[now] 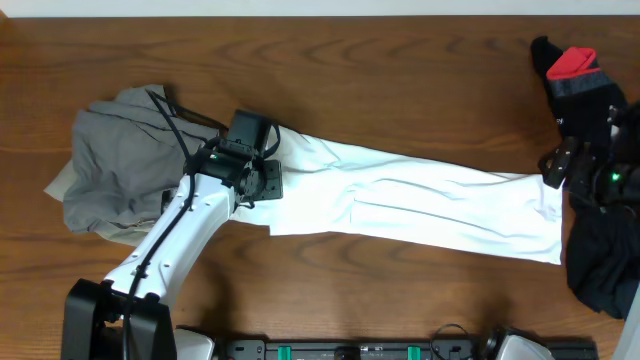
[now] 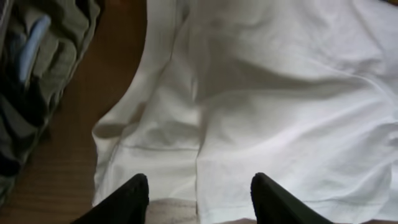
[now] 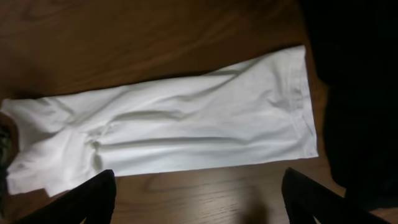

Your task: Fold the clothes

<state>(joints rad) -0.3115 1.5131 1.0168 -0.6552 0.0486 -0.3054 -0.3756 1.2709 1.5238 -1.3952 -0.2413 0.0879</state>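
The clothes' white T-shirt (image 1: 420, 200) lies folded into a long narrow strip across the middle of the table, its print hidden. My left gripper (image 1: 268, 180) hovers over the strip's left end. In the left wrist view the left gripper (image 2: 199, 182) is open, its fingers apart above the white cloth (image 2: 267, 106) with nothing between them. My right gripper (image 1: 555, 165) is at the strip's right end. In the right wrist view the right gripper (image 3: 199, 180) is open over bare wood, just off the long edge of the shirt (image 3: 186, 124).
A crumpled grey-khaki garment (image 1: 115, 170) lies at the left, just clear of the shirt's left end and seen again (image 2: 43, 74) in the left wrist view. A black-and-red piece (image 1: 572, 65) and a black garment (image 1: 600, 260) sit at the right edge, partly under the right arm.
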